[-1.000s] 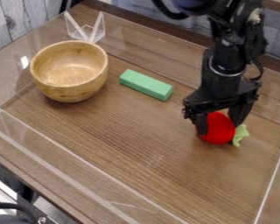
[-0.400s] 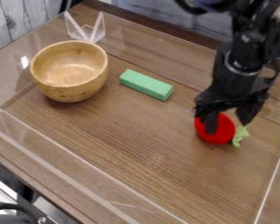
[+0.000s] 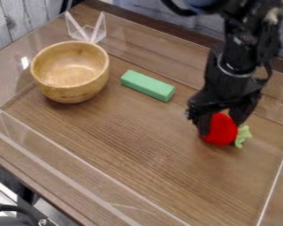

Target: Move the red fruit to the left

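The end effector (image 3: 219, 116) is being held released, straddling the red fruit (image 3: 221, 131), having shifted only slightly since a second ago; the fruit is remaining ungrasped, far right of the wooden bowl (image 3: 70, 71).

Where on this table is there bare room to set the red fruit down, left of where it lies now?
Bare wood runs along the near side, in front of the wooden bowl and green block, and between the block and the red fruit. It is crowded at the right, where the open hand stands over the fruit.
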Motion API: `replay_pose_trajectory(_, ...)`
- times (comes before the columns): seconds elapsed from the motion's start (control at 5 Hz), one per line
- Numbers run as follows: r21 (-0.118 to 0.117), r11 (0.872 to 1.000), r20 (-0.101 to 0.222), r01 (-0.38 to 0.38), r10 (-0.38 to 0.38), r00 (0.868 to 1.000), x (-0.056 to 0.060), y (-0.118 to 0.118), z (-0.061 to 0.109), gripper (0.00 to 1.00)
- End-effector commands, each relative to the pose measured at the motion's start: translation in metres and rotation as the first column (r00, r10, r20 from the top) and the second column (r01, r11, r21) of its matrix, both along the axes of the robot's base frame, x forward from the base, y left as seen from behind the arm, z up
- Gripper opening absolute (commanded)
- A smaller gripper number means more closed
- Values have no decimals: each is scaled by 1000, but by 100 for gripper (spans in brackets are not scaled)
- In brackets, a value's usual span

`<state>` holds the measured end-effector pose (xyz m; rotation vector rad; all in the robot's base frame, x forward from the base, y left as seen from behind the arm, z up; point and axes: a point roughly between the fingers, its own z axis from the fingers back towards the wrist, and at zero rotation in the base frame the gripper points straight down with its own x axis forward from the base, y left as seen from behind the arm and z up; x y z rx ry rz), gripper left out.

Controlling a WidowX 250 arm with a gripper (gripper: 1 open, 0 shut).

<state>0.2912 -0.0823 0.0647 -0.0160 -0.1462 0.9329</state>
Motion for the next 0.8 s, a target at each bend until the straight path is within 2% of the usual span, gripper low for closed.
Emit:
replay_pose_trajectory(0.0,-17,1000,54,25,-24,998,9,5,24,100)
replay_pose_trajectory(0.4,-14,999,44,46,-45,998,11,-25,4,100)
replay_pose_trajectory(0.6,-20,998,48,59,-58,997,20,-20,7,100)
